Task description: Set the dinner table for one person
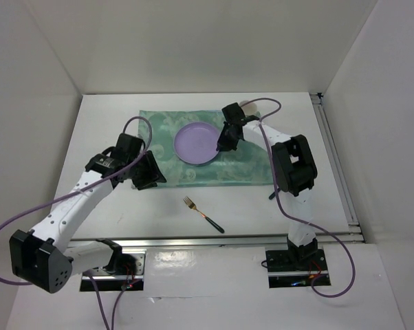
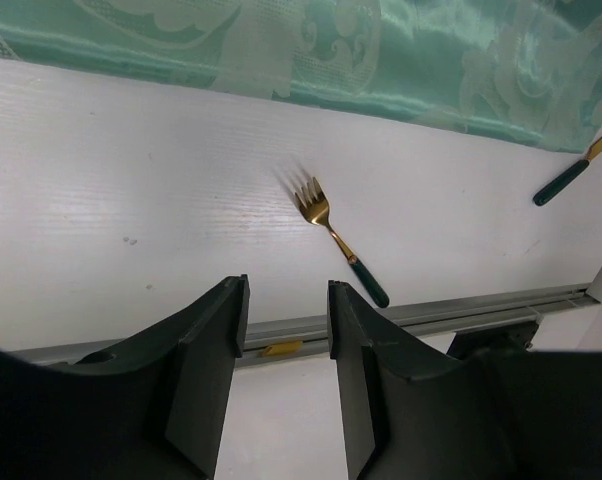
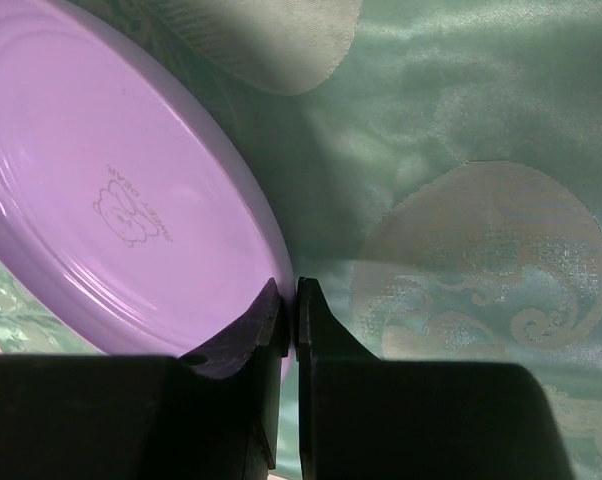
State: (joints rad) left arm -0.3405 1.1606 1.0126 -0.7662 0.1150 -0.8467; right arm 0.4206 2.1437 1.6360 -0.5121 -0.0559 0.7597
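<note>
A purple plate (image 1: 197,143) is over the middle of the teal patterned mat (image 1: 248,165) on the white dinner table (image 1: 104,124). My right gripper (image 1: 224,141) is shut on the plate's right rim. In the right wrist view the fingers (image 3: 290,300) pinch the rim of the plate (image 3: 101,200), and a shadow lies on the mat (image 3: 461,150) beside it. My left gripper (image 1: 148,175) is open and empty at the mat's front left corner. In the left wrist view the left gripper (image 2: 288,295) faces a gold fork with a green handle (image 2: 336,238).
The fork (image 1: 203,214) lies on the bare table in front of the mat. A second green-handled utensil (image 2: 571,170) lies at the mat's front right corner. A metal rail (image 1: 214,240) runs along the near edge, another (image 1: 334,165) along the right. White walls enclose the table.
</note>
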